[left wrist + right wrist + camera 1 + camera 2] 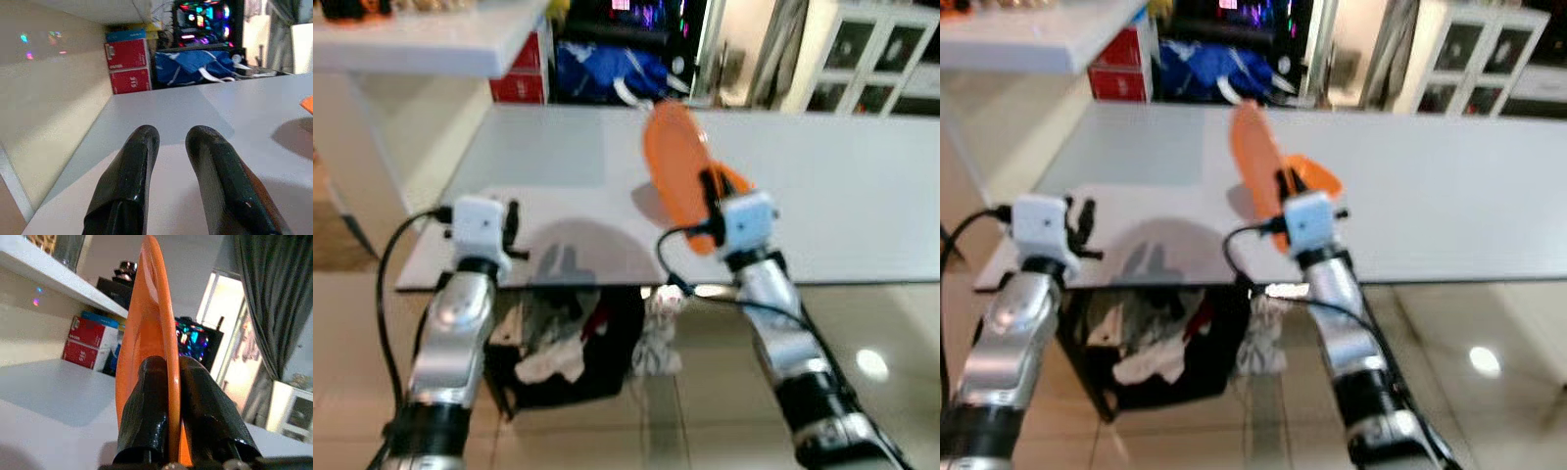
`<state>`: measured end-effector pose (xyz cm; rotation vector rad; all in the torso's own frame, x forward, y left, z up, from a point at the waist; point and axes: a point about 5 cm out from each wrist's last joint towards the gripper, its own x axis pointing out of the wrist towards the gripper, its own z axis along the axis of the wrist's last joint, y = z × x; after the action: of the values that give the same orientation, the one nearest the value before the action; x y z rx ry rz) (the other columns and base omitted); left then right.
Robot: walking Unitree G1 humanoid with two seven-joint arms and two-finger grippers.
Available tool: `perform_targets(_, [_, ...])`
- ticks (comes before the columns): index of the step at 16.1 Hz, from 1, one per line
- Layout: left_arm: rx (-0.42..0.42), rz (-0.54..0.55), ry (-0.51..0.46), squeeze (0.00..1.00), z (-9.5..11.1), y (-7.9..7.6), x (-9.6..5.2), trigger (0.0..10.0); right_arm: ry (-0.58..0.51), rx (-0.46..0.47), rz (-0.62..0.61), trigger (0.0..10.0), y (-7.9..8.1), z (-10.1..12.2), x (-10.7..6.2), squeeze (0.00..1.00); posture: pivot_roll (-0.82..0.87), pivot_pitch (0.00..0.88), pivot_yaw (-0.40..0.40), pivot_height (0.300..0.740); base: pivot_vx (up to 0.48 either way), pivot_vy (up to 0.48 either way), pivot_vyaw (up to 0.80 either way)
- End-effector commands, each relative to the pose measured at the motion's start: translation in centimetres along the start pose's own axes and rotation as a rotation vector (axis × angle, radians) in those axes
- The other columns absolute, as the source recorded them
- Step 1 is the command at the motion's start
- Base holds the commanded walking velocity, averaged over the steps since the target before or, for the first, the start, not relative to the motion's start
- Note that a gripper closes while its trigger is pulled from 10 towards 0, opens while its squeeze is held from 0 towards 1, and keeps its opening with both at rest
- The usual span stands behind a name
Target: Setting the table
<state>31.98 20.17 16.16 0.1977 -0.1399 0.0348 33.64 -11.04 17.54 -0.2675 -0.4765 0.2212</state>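
R gripper [168, 406] is clamped on the rim of an orange plate [674, 162], one finger each side, held edge-up and tilted over the near-centre of the table [842, 206]. In the head views a second orange edge pokes out just right of the plate; can't tell if it's another plate or part of the same one. Plate looks to be off the tabletop, w/ its shadow on the surface just left of it. L gripper [171, 181] hovers at the near-left edge of the table, fingers narrowly apart w/ nothing between them.

Under the table, near side: a dark bin or basket [563, 357] w/ crumpled cloths. Table top is pale grey. Far side: red boxes [128, 66], a blue bag [193, 66], a screen w/ coloured lights [205, 17]; white cabinets [871, 59] far right, a white shelf [421, 44] far left.

Risks, as a judgement: the grip is on a thin rim only, so the plate could pivot or slip between the fingers when the wrist rotates to lay it flat. Letting go while it's on edge would let it tip or roll. Setting it down this close to the near edge could leave it overhanging, and a drop means the floor tiles.
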Motion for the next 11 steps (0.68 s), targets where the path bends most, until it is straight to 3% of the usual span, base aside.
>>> perform_targets(1, [0.009,-0.018,-0.024,0.0,0.57,-0.74,0.16,10.0,-0.056,-0.015,-0.035,0.0,-1.33,0.98,0.42,0.0,0.0,0.0,-0.021,0.74,0.296,-0.375,0.0])
perform_targets(11, [0.0,-0.042,-0.034,0.0,0.66,-1.26,0.12,10.0,-0.014,0.001,-0.013,0.0,-1.01,0.07,-0.08,0.0,0.0,0.0,-0.021,0.74,0.315,-0.358,0.0])
